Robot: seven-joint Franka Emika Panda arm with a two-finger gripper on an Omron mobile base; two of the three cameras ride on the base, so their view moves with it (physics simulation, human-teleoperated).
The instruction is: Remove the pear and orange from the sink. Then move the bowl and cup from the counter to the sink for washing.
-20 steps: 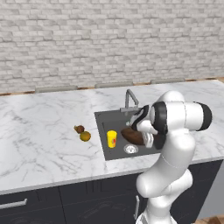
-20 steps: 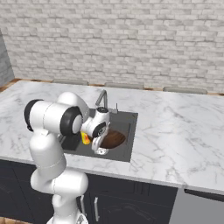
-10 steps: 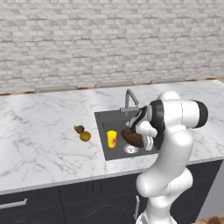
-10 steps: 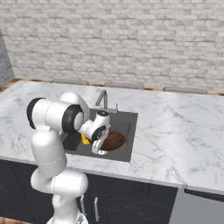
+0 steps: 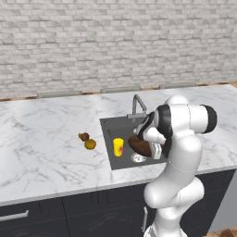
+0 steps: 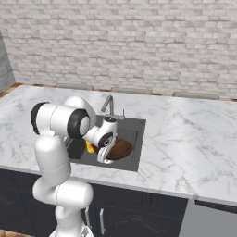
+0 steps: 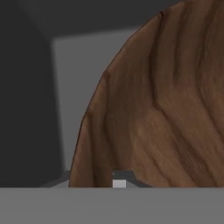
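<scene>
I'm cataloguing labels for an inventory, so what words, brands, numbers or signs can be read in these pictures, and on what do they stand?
No readable text anywhere.
Cup: a red-orange mark on its side, too small and blurred to read as a word or sign.
Bowl: wood grain only, no label.
Pear, orange, sink, faucet, counter, brick wall: no writing.

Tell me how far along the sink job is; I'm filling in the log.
Nearly finished. The pear and orange lie on the counter. The cup stands in the sink. The bowl is in the basin too, with the gripper at its rim; only letting go and withdrawing remain.
</scene>
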